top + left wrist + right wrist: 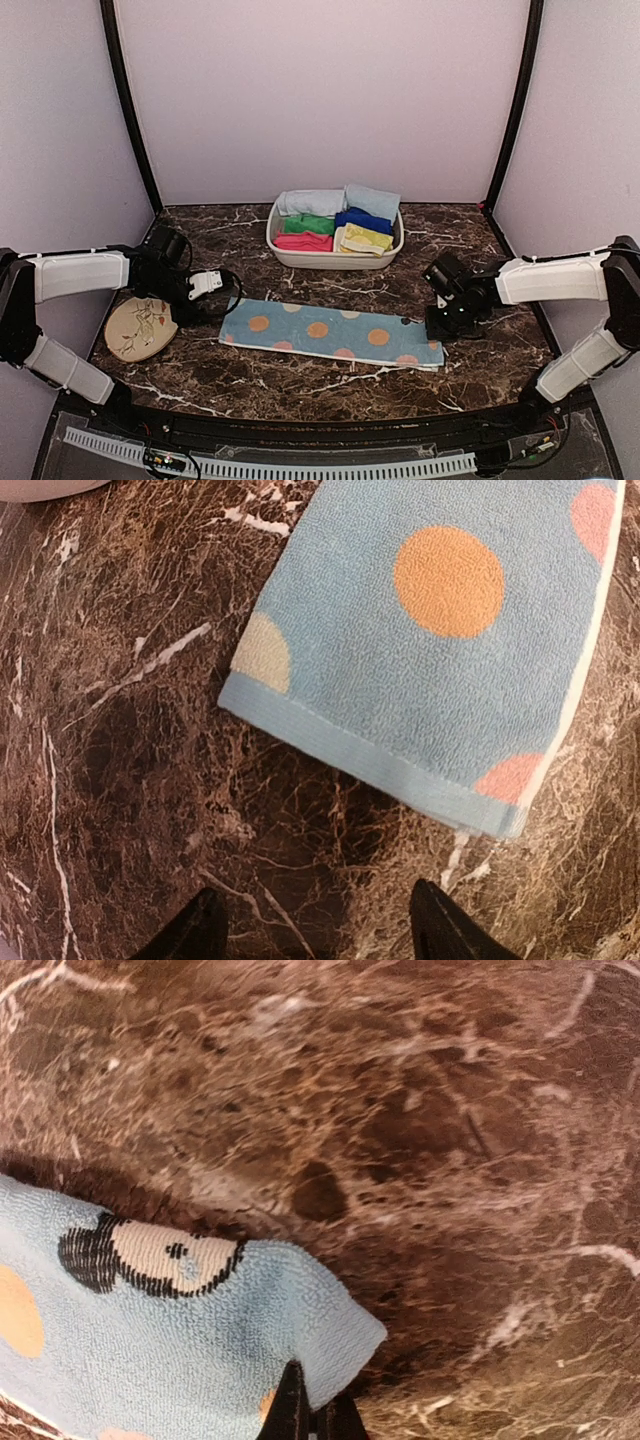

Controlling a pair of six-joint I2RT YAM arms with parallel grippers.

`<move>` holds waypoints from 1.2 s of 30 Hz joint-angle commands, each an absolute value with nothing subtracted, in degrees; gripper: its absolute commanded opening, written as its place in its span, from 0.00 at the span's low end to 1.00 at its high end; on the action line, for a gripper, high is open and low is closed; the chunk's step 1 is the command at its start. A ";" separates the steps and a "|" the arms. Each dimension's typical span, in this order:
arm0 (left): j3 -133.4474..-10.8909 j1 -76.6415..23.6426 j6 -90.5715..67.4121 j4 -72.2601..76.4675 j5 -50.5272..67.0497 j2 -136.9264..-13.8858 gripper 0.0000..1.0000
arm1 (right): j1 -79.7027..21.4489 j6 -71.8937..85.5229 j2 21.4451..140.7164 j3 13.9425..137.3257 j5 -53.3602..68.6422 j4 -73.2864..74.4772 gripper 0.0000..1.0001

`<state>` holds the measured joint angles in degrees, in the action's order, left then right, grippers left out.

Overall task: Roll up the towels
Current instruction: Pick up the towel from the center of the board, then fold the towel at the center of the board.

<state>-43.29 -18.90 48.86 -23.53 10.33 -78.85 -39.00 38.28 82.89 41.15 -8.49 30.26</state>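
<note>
Counter (250,385): dark brown marble with white veins, inside pale lilac walls.
Spotted towel (330,335): medium blue with orange, pink and cream spots, folded into a long strip that lies flat across the middle of the counter, between the two arms. The right wrist view shows a black-and-cream motif (150,1255) near its right end.
Left gripper (315,935): fingers spread wide, over bare counter just short of the towel's left end, touching nothing.
Right gripper (315,1415): fingers drawn almost together, pinching the edge of the towel's right corner, which casts a shadow on the counter.
Basket (335,258): white oval tub at the back centre, well apart from the spotted towel.
Basket contents: rolled towels packed side by side. A pale blue rolled towel (310,202) is back left and a light blue rolled towel (372,200) back right. Green (308,224) and pink (303,241) are on the left, dark blue (362,219) and yellow (366,238) on the right.
Plate (140,328): round, beige, with a drawn sprig, by the left arm.
</note>
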 commanded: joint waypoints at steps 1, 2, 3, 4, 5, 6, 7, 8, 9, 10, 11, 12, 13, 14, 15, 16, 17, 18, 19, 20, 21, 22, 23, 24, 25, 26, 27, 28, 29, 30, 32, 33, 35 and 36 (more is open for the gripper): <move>-44.46 -18.71 48.55 -27.43 14.46 -77.71 0.64 | -35.25 37.03 79.93 43.97 -15.61 36.84 0.00; -44.81 -18.65 48.44 -28.54 15.54 -77.37 0.64 | -34.19 36.69 79.30 44.29 -16.77 37.96 0.00; -45.19 -18.71 48.35 -29.61 16.50 -76.96 0.64 | -33.04 36.28 78.71 44.69 -18.05 39.03 0.00; -45.47 -18.70 48.34 -30.64 17.56 -76.51 0.64 | -32.10 35.85 78.26 45.06 -19.30 39.98 0.00; -45.72 -18.72 48.27 -31.39 18.32 -75.94 0.64 | -30.91 35.37 77.89 45.52 -20.66 41.01 0.00; -45.84 -18.67 48.20 -32.15 18.86 -75.51 0.64 | -30.35 34.81 77.68 45.91 -21.83 41.81 0.00; -45.99 -18.65 48.18 -32.86 19.11 -75.09 0.64 | -30.15 34.35 77.66 46.39 -22.72 42.48 0.00; -46.03 -18.70 48.17 -33.25 19.22 -74.61 0.63 | -30.15 33.81 77.94 47.05 -22.88 42.98 0.00; -45.82 -18.70 48.10 -33.53 19.18 -73.89 0.63 | -30.22 33.63 78.36 47.86 -21.99 43.39 0.00; -45.55 -18.72 48.20 -33.58 19.05 -73.31 0.62 | -30.68 33.69 78.80 48.74 -20.16 43.57 0.00; -45.07 -18.72 48.31 -33.20 18.84 -72.68 0.62 | -31.59 34.14 78.96 49.59 -17.91 42.83 0.00; -44.39 -18.65 48.46 -32.71 18.39 -72.08 0.61 | -32.85 34.70 78.93 50.42 -15.77 42.07 0.00; -43.97 -18.65 48.53 -32.14 17.91 -71.51 0.61 | -34.46 35.36 79.18 51.68 -13.97 41.43 0.00; -43.36 -18.63 48.59 -31.63 17.29 -71.08 0.61 | -36.23 36.17 79.73 53.18 -12.80 41.21 0.00; -43.18 -18.58 48.70 -31.33 16.85 -70.84 0.61 | -38.02 36.78 80.55 55.10 -12.08 41.27 0.00; -43.11 -18.56 48.79 -31.32 16.65 -70.64 0.61 | -39.83 37.42 81.68 56.89 -11.52 41.51 0.00; -43.14 -18.47 48.84 -31.34 16.53 -70.58 0.61 | -41.29 37.98 82.71 59.23 -10.22 41.53 0.00; -43.22 -18.41 48.90 -31.29 16.40 -70.53 0.60 | -42.81 38.46 83.91 60.80 -9.14 41.23 0.00; -43.31 -18.33 48.94 -31.31 16.23 -70.52 0.60 | -44.13 38.88 85.08 62.18 -8.10 40.73 0.00; -43.37 -18.28 48.93 -31.18 15.92 -70.49 0.60 | -45.76 39.30 86.28 63.42 -7.26 40.31 0.00; -43.39 -18.28 48.93 -31.00 15.57 -70.49 0.60 | -46.84 39.75 87.61 64.64 -6.53 39.81 0.00; -43.35 -18.13 48.89 -30.82 15.27 -70.49 0.60 | -47.90 40.15 88.94 65.51 -5.96 39.42 0.00; -43.33 -17.90 48.94 -30.64 15.21 -70.49 0.60 | -48.96 40.54 90.65 67.73 -5.48 38.95 0.00; -43.29 -17.78 48.92 -30.66 15.25 -70.49 0.59 | -50.00 40.73 92.47 69.08 -5.07 38.44 0.00; -43.20 -17.69 48.90 -30.66 15.27 -70.49 0.59 | -50.94 40.86 94.20 70.69 -4.80 38.09 0.00; -43.09 -17.66 48.93 -30.67 15.25 -70.53 0.59 | -51.92 40.95 95.85 72.38 -4.63 37.80 0.00; -42.86 -17.57 48.95 -30.70 15.21 -70.61 0.59 | -52.75 40.96 97.49 73.88 -4.33 37.61 0.00; -42.72 -17.43 48.98 -30.70 15.13 -70.66 0.59 | -53.54 41.07 99.02 75.53 -3.87 37.19 0.00; -42.62 -17.30 48.96 -30.81 15.12 -70.74 0.59 | -54.26 41.01 100.58 77.11 -3.26 36.73 0.00; -42.58 -17.14 49.10 -30.86 15.19 -70.75 0.59 | -54.84 40.96 102.00 78.75 -2.85 36.51 0.00; -42.42 -16.95 48.99 -30.82 15.27 -70.62 0.59 | -55.88 40.68 105.02 82.33 -1.70 36.26 0.00; -42.37 -16.86 49.01 -30.77 15.34 -70.52 0.59 | -56.30 40.49 106.42 84.31 -1.28 36.37 0.00; -42.16 -16.58 48.96 -30.52 15.38 -70.33 0.59 | -56.95 40.13 109.02 88.41 -0.38 36.35 0.00; -42.12 -16.53 49.01 -30.41 15.44 -70.27 0.59 | -57.32 39.94 110.32 90.23 -0.05 36.55 0.00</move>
<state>-43.07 -17.12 48.77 -30.11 15.33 -71.50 -55.90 39.94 107.04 83.09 -2.50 38.22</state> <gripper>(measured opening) 0.587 0.020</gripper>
